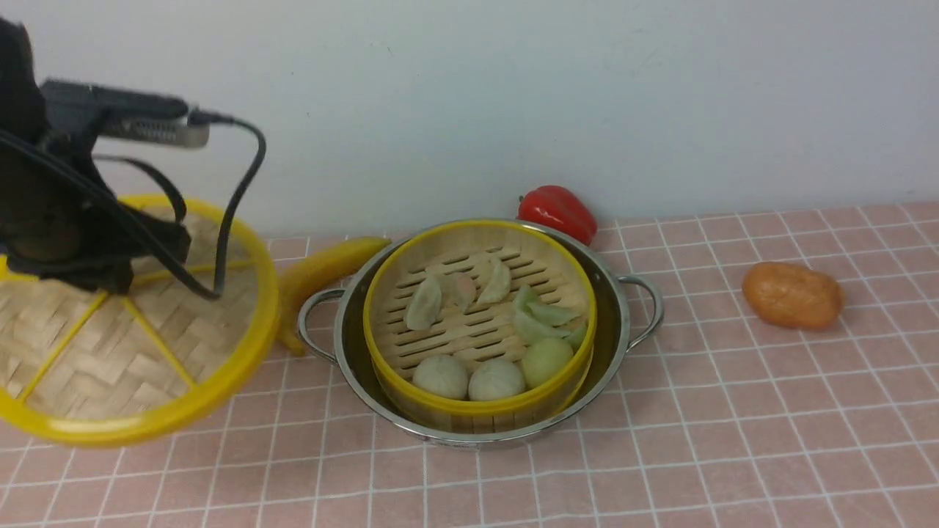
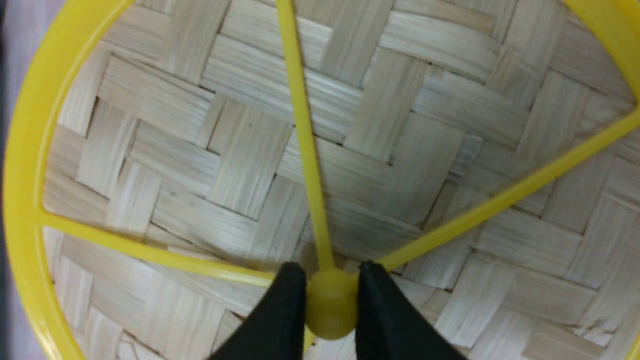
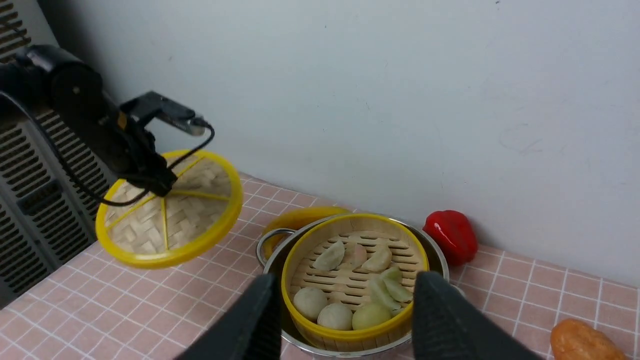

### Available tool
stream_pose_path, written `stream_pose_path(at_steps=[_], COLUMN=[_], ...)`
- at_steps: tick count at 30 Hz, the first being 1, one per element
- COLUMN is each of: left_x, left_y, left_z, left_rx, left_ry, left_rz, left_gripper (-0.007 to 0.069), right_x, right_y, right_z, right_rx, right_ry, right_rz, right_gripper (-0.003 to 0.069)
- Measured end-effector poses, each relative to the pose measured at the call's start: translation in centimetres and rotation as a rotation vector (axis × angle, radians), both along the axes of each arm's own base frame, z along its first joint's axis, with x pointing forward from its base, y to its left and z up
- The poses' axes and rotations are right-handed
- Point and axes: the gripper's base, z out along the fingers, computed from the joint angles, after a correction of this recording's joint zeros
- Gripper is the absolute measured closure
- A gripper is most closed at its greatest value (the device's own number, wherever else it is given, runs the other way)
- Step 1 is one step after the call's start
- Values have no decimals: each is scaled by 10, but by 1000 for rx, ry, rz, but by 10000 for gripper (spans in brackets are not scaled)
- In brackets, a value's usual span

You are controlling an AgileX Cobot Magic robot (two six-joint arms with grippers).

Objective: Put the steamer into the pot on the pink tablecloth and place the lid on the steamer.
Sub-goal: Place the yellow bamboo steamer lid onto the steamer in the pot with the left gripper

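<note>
The steamer [image 1: 477, 330], a bamboo basket with a yellow rim and pale dumplings and buns inside, sits in the shiny steel pot [image 1: 620, 323] on the pink tablecloth [image 1: 733, 425]. My left gripper [image 2: 327, 285] is shut on the central yellow hub of the lid [image 1: 117, 345], which hangs tilted in the air to the left of the pot. The lid's woven surface [image 2: 250, 165] fills the left wrist view. My right gripper [image 3: 345, 292] is open and empty, raised in front of the steamer [image 3: 352, 280] and pot [image 3: 270, 240]. It is not seen in the front view.
A yellow banana [image 1: 323, 271] lies behind the pot's left handle, partly hidden by the lid in the front view. A red pepper [image 1: 559, 211] sits by the wall behind the pot. An orange potato-like item [image 1: 792, 295] lies to the right. A slatted panel [image 3: 30, 215] stands at the far left.
</note>
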Motion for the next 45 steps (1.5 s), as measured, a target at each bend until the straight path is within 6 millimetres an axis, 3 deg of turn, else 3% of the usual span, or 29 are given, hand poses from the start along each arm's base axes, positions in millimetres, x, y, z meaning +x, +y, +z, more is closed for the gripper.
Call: stream_pose_path(at_steps=[4, 5, 9, 12, 13, 14, 17, 23, 45], left_x=[9, 8, 24, 32, 34, 37, 44, 59, 75], left_y=[-57, -60, -128, -162, -162, -178, -199, -213, -222], left_z=[14, 14, -15, -33, -34, -40, -47, -63, -100], left_rx=[-79, -80, 6, 74, 78, 110, 125, 139, 181], left_ry=[-42, -43, -9, -6, -5, -10, -21, 1, 30], left_rz=[-237, -247, -434, -495, -494, -527, -558, -564, -582], left_gripper=[508, 508, 508, 508, 508, 508, 508, 508, 508], right_x=[2, 2, 11, 16, 16, 18, 20, 21, 21], right_y=[1, 1, 6, 9, 9, 11, 13, 14, 14], right_z=[-2, -3, -15, -23, -23, -27, -30, -32, -32], right_rx=[-1, -2, -5, -9, -8, -13, -13, -8, -6], right_ry=[10, 13, 76, 110, 112, 128, 145, 155, 157], right_rz=[2, 3, 7, 12, 12, 15, 21, 26, 29], right_gripper=[293, 293, 293, 293, 293, 293, 293, 293, 293])
